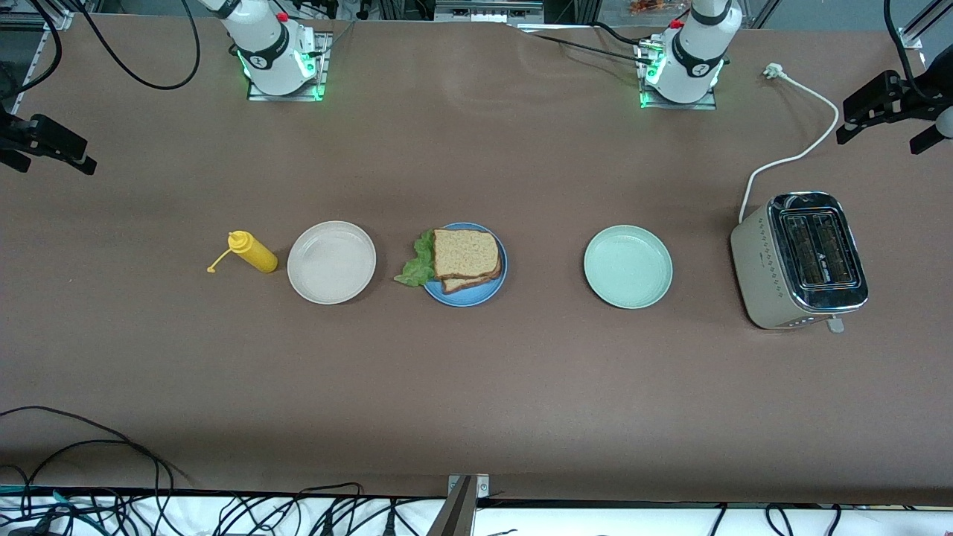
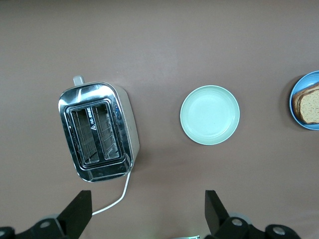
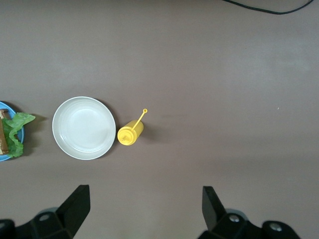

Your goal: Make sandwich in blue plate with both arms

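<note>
row on brown surface (image 1: 476, 387): yellow squeeze bottle (image 1: 253, 252), cream-white round plate (image 1: 331, 262), round blue plate (image 1: 476, 294), mint-green round plate (image 1: 628, 266), silver toaster (image 1: 800, 259); wide bare margins all round
sandwich (image 1: 465, 254): on blue plate, lettuce overhanging rim
right gripper (image 3: 144, 211): raised, fingers wide, empty
left gripper (image 2: 148, 214): raised, fingers wide, empty
</note>
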